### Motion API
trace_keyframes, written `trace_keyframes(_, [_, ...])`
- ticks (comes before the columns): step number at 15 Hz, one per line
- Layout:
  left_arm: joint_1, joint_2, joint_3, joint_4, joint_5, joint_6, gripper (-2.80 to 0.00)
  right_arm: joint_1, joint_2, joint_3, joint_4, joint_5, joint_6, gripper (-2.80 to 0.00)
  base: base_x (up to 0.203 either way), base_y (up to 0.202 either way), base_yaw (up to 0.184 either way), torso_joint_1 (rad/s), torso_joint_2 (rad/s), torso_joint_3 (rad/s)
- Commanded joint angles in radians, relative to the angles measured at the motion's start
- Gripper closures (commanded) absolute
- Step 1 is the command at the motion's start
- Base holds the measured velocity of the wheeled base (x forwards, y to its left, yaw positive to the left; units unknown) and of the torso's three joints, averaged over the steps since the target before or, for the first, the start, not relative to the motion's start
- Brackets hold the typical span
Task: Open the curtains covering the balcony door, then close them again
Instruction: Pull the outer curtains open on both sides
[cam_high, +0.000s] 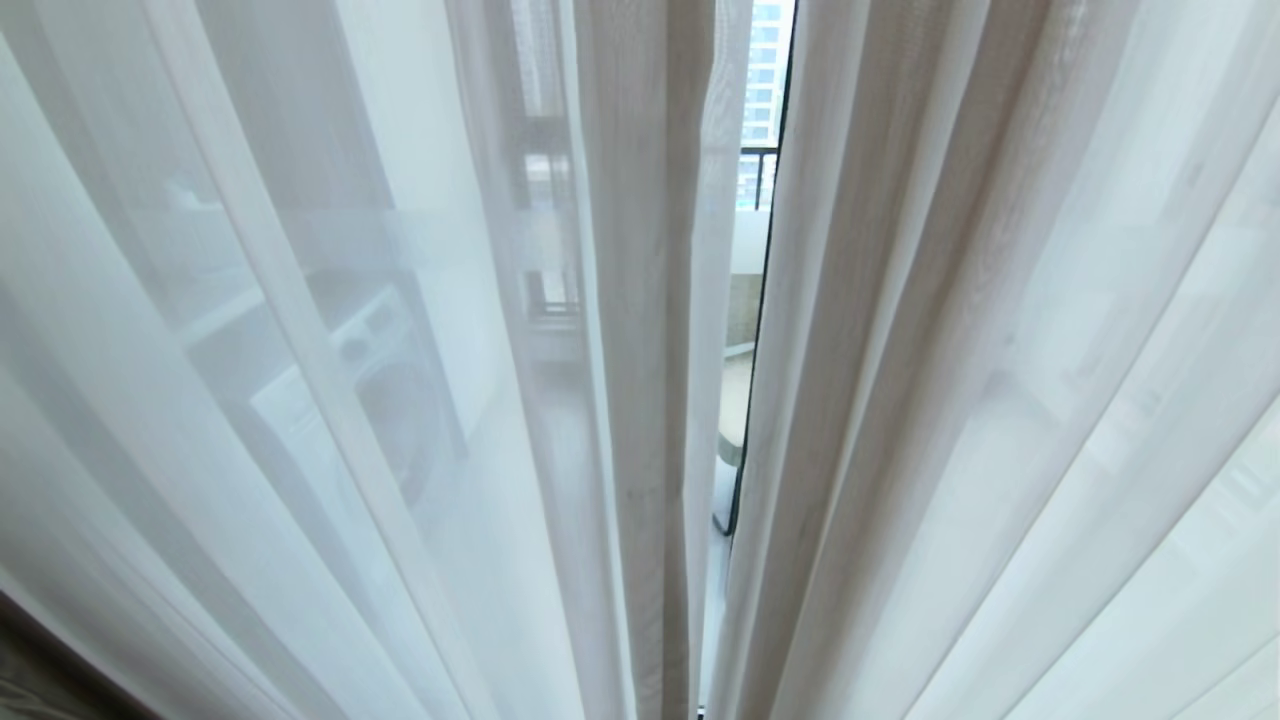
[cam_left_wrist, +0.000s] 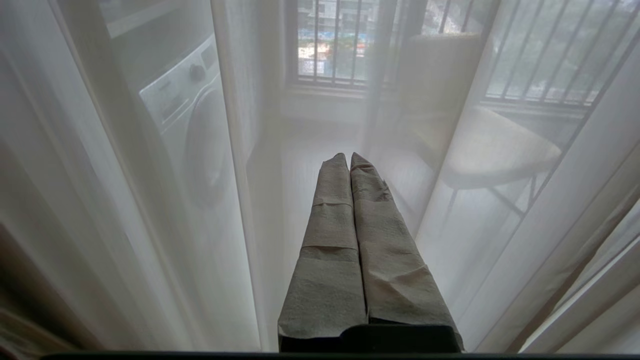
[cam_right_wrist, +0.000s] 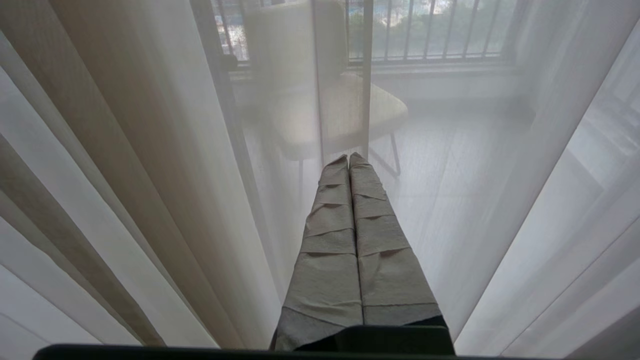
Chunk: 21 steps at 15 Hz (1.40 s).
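The curtains fill the head view: a sheer white panel (cam_high: 300, 400) on the left and a pleated panel (cam_high: 900, 350) on the right, with denser beige folds (cam_high: 640, 300) at their meeting edges. A narrow gap between them shows a black frame edge of the balcony door (cam_high: 757, 330). Neither arm shows in the head view. My left gripper (cam_left_wrist: 348, 156) is shut with nothing between its tape-wrapped fingers, and it points at the sheer curtain (cam_left_wrist: 100, 200) close in front. My right gripper (cam_right_wrist: 348, 157) is also shut and empty, facing the sheer fabric (cam_right_wrist: 500, 200).
Behind the sheer fabric stand a white washing machine (cam_left_wrist: 190, 110) on the left and a pale chair (cam_left_wrist: 490, 150) (cam_right_wrist: 320, 115) on the balcony floor. Railing bars (cam_right_wrist: 430, 30) line the outer window beyond.
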Motion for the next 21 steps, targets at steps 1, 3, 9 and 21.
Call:
trace_keyframes(1, [0.001, -0.011, 0.0, 0.0, 0.001, -0.001, 0.0, 0.0, 0.0, 0.0, 0.0, 0.0, 0.0, 0.0, 0.0, 0.0, 0.0, 0.0, 0.0, 0.0])
trace_keyframes(3, [0.001, -0.012, 0.0, 0.0, 0.001, -0.002, 0.0, 0.0, 0.0, 0.0, 0.0, 0.0, 0.0, 0.0, 0.0, 0.0, 0.0, 0.0, 0.0, 0.0])
trace_keyframes(9, [0.001, -0.011, 0.0, 0.0, 0.001, -0.003, 0.0, 0.0, 0.0, 0.0, 0.0, 0.0, 0.0, 0.0, 0.0, 0.0, 0.0, 0.0, 0.0, 0.0])
trace_keyframes(21, [0.001, -0.011, 0.0, 0.0, 0.001, -0.001, 0.0, 0.0, 0.0, 0.0, 0.0, 0.0, 0.0, 0.0, 0.0, 0.0, 0.0, 0.0, 0.0, 0.0])
